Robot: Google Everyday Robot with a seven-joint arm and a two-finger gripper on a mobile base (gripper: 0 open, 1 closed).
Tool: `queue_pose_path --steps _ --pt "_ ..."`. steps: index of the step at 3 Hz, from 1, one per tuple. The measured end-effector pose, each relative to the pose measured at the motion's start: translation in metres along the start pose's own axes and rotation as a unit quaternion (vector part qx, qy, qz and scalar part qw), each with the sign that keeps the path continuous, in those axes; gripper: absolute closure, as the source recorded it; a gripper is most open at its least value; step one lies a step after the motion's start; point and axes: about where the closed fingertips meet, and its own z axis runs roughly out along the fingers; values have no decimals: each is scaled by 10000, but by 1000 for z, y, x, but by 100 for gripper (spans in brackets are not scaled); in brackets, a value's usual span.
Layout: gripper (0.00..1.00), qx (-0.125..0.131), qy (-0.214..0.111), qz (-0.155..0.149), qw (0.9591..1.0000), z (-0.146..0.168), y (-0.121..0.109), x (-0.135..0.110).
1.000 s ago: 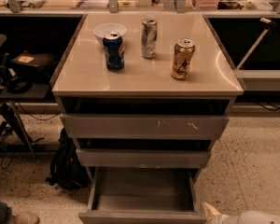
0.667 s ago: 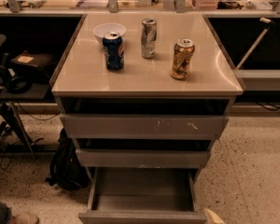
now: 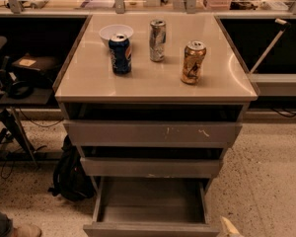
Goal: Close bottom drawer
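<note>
The bottom drawer (image 3: 150, 204) is the lowest of the grey cabinet's three drawers. It stands pulled far out, showing its bare grey inside, and its flat front (image 3: 150, 229) lies at the bottom edge of the camera view. Above it are the plain middle drawer (image 3: 150, 167) and the top drawer front with yellowish scratch marks (image 3: 153, 132). Only a pale tip of my gripper (image 3: 230, 227) shows at the bottom right, just beside the drawer's right front corner. The rest of it is out of view.
On the cabinet's beige top (image 3: 89, 80) stand a blue can (image 3: 120, 53), a silver can (image 3: 157, 40), a gold can (image 3: 193, 62) and a white bowl (image 3: 116, 32). A black backpack (image 3: 69, 174) leans by the cabinet's left side. A shoe (image 3: 24, 230) is at the lower left.
The pale arm part at the lower right has dropped down out of the picture, leaving only a small tip. The bottom drawer stands as far out as before.
</note>
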Motion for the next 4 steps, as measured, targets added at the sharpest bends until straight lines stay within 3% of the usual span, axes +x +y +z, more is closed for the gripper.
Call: queue_pose_path --steps 1,2,3,4 --pt "0 1 -63 280 9996 22 -1 19" --pt "0 -2 -62 278 9996 22 0 19" --pt "0 -229 -242 178 9993 47 30 24" --pt "0 -640 -532 39 9965 92 85 35"
